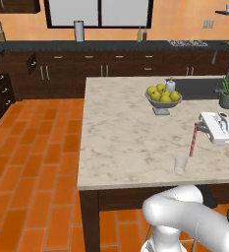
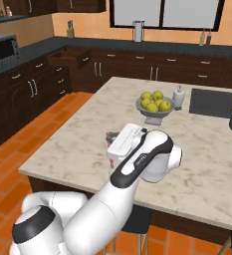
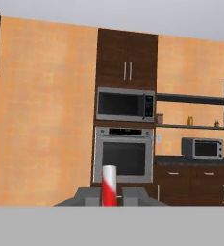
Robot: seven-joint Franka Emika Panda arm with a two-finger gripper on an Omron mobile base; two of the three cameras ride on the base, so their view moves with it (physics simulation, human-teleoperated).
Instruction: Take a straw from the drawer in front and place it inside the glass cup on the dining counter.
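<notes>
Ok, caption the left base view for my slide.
Gripper holding the straw above the glass cup on the dining counter, near a fruit bowl.

White glossy arm point(image 2: 137, 164), rounded tube-like links, smooth shells. Dark charcoal band along side of link behind gripper point(image 1: 202, 129), faint pale lettering on band, too small to read. Bulbous white joint housing just behind that link. White boxy hand with flat faces next to gripper, faint grooves on top. Fingertips point(image 3: 87, 196) small, dark grey, blocky. Farther back from gripper, thick white elbow link and round shoulder cap with dark grey top.
</notes>
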